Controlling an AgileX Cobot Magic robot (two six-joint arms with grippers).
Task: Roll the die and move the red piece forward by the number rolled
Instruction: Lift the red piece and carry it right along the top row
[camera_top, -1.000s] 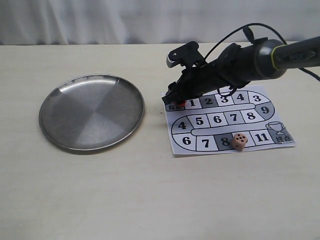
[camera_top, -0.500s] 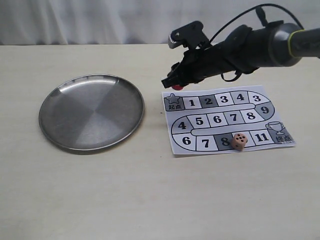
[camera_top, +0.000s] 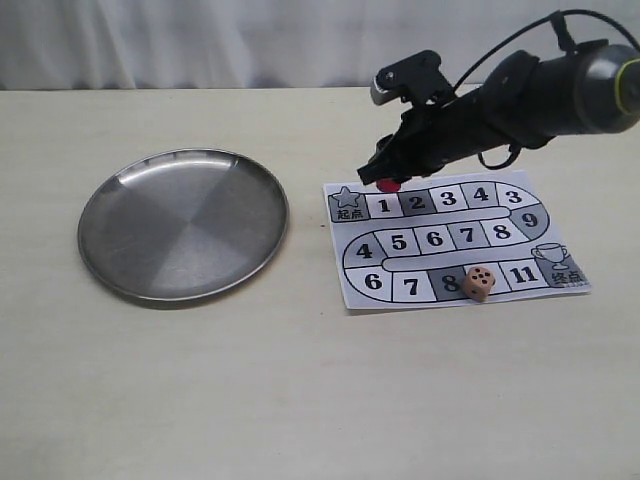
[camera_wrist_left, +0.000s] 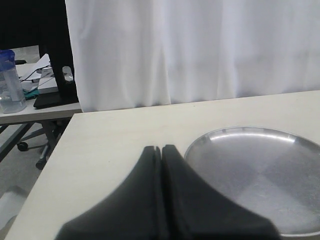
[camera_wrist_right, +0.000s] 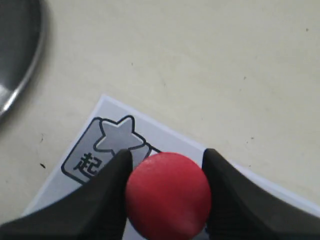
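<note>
My right gripper (camera_top: 385, 177) is shut on the red piece (camera_top: 388, 184), holding it in the air just above the paper game board (camera_top: 455, 240), near square 1 beside the star start square. In the right wrist view the red piece (camera_wrist_right: 168, 194) fills the gap between both fingers, with the star square (camera_wrist_right: 116, 135) up and to the left of it. The tan die (camera_top: 479, 282) rests on the board's bottom row between squares 8 and 11, its top face showing several dark pips. My left gripper (camera_wrist_left: 161, 148) is shut on nothing, hovering near the steel plate (camera_wrist_left: 250, 175).
A round steel plate (camera_top: 184, 222) lies on the left half of the pale table. A white curtain runs along the table's far edge. In the left wrist view, a side table with a bottle (camera_wrist_left: 10, 82) stands beyond the table.
The right gripper lifted the red piece off the start square, then carried it rightward towards square 1. The die and the plate stayed put.
</note>
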